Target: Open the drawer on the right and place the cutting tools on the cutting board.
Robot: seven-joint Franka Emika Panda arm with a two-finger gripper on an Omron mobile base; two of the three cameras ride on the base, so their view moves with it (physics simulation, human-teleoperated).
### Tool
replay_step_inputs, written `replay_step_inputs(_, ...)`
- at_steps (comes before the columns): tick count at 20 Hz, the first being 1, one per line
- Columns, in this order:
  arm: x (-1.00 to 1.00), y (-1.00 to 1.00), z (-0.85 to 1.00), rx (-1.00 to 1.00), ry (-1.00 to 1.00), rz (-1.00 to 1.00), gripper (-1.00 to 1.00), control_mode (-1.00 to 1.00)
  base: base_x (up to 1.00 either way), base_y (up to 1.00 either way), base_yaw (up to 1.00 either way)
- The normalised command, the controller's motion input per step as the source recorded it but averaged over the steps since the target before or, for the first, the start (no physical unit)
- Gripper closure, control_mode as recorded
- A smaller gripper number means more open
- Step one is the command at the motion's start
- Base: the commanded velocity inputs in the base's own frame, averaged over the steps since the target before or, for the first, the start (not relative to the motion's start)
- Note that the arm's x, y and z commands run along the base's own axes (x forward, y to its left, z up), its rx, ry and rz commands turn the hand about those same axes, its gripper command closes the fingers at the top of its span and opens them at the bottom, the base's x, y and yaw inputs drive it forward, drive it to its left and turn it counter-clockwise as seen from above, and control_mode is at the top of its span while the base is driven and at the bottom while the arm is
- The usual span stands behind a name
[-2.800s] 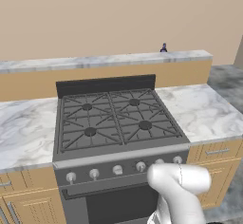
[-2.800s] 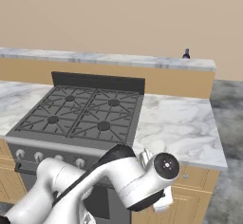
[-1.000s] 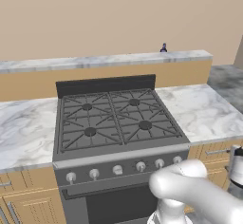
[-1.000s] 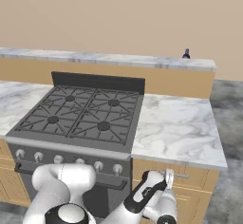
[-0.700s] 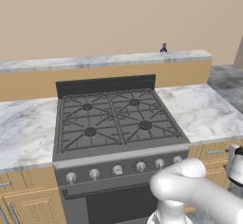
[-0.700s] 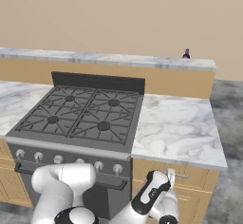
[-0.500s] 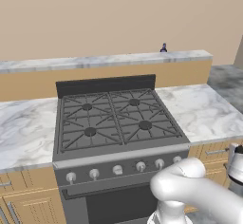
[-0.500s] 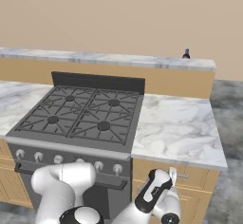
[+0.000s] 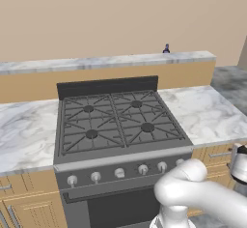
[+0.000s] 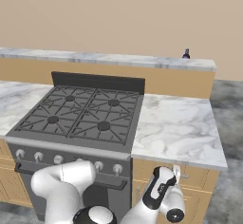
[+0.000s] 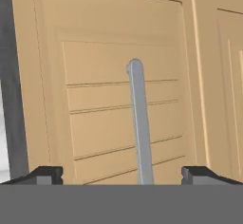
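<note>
The grey-veined white marble table [image 10: 180, 128] is flanking the dark gas stove [image 9: 120, 125]. Below its right stretch, the light tan wooden drawer [image 11: 118, 99] is sitting closed, its slim silver bar handle [image 11: 140, 123] lying ahead of the wide-open jaws of the dark two-finger gripper [image 11: 121, 174].

Tan panel-front drawer [image 11: 109, 99], shut, slim silver bar handle [image 11: 140, 128] centred on its face
</note>
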Motion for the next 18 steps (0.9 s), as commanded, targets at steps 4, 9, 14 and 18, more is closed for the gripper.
replay_step_inputs(4,0.29,-0.01,-0.28,0.00,-0.02,0.00,-1.00,-1.00,0.00,0.00,0.00)
replay_step_inputs(9,0.36,0.00,-0.29,0.00,-0.03,0.00,-1.00,-1.00,0.00,0.00,0.00)
replay_step_inputs(14,0.33,-0.04,-0.32,0.00,-0.04,0.00,-1.00,-1.00,0.00,0.00,0.00)
replay_step_inputs(18,0.31,-0.07,-0.31,0.00,-0.05,0.00,-1.00,-1.00,0.00,0.00,0.00)
